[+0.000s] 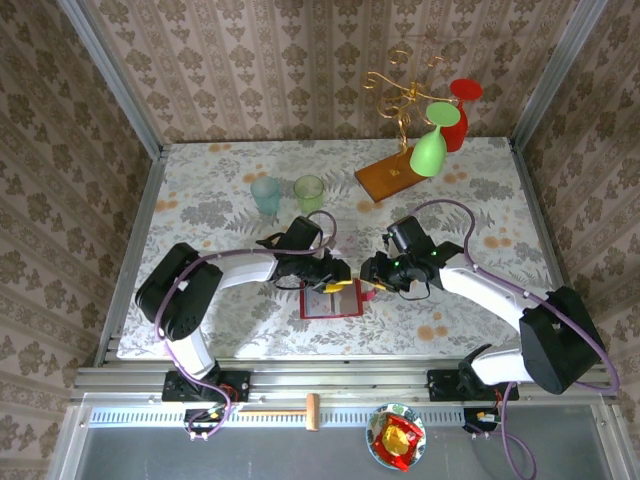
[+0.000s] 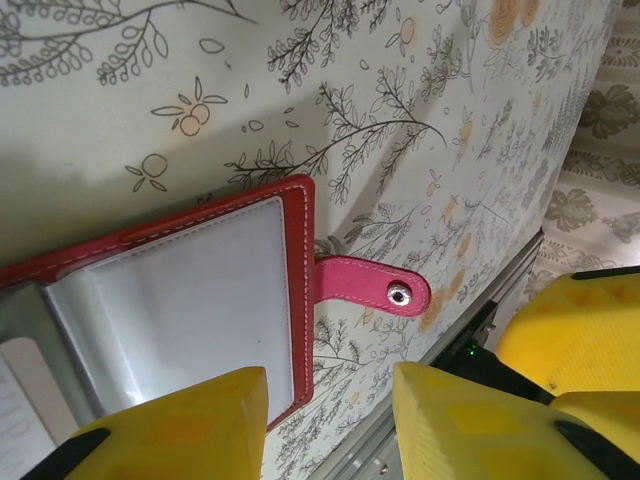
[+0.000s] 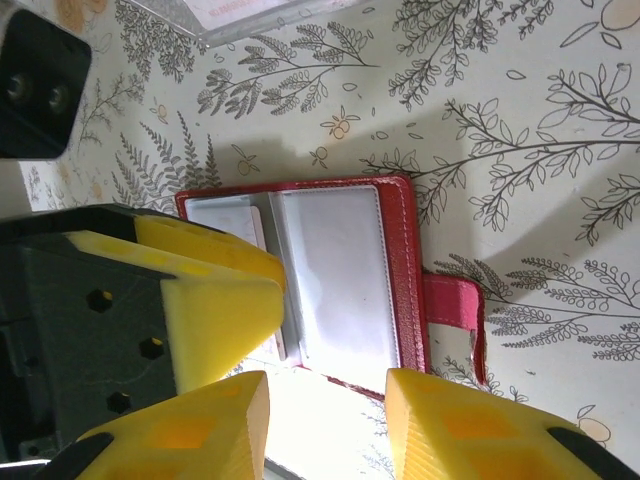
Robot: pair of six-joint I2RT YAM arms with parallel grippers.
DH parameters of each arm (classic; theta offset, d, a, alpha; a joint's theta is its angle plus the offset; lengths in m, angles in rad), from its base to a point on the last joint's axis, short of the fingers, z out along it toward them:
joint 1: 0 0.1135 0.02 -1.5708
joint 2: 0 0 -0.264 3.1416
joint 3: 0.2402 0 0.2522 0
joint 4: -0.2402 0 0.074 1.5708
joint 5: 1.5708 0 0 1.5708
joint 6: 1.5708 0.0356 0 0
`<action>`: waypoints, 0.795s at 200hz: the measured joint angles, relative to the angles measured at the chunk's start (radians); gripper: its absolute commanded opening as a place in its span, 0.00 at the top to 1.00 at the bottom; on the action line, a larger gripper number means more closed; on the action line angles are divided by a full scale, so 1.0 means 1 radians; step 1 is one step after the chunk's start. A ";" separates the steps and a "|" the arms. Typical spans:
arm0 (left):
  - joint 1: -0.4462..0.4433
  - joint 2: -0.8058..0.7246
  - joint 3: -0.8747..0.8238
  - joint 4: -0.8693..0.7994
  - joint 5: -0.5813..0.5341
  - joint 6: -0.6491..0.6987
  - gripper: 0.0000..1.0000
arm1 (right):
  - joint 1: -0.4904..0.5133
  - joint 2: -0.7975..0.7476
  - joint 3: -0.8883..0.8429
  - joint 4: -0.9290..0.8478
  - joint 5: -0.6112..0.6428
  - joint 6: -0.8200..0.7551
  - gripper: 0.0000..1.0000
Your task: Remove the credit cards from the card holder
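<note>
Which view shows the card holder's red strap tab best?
Left wrist: the pink-red strap tab lies flat and whole, its metal snap visible. Right wrist shows it beside the red bifold card holder, snap unseen. From the top external camera it is small but can be made out.

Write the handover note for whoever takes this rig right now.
Left pincer: open, holding nothing, one finger over a panel of the card holder.
Right pincer: open, empty, poised at the holder's edge.
Holder: lying open and flat on the table between both arms, its tab sticking out sideways.
Done: holder is open.
Left: some credit cards seem to be still in the sleeves, with a pale edge showing by the fold. One printed card already lies outside, in the clear tray behind the holder, so those in the sleeves remain to be pulled.
</note>
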State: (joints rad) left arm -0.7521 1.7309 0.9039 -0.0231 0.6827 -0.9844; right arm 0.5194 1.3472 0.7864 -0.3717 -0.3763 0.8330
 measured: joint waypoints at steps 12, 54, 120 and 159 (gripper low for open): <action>0.000 0.000 0.002 0.000 0.000 0.005 0.61 | 0.000 0.000 -0.005 0.001 0.000 0.000 0.63; 0.003 -0.024 -0.001 -0.034 -0.006 0.020 0.62 | 0.000 0.008 -0.015 0.029 -0.025 0.013 0.65; 0.047 -0.158 -0.080 -0.084 -0.068 0.057 0.65 | 0.048 0.117 0.001 0.080 -0.055 0.038 0.67; 0.063 -0.215 -0.141 -0.136 -0.124 0.084 0.66 | 0.090 0.177 0.036 0.114 -0.066 0.058 0.67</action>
State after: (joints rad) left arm -0.6891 1.5162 0.7628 -0.1589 0.5591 -0.9001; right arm 0.6098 1.5246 0.8227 -0.2581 -0.4427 0.8909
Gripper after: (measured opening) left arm 0.345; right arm 0.333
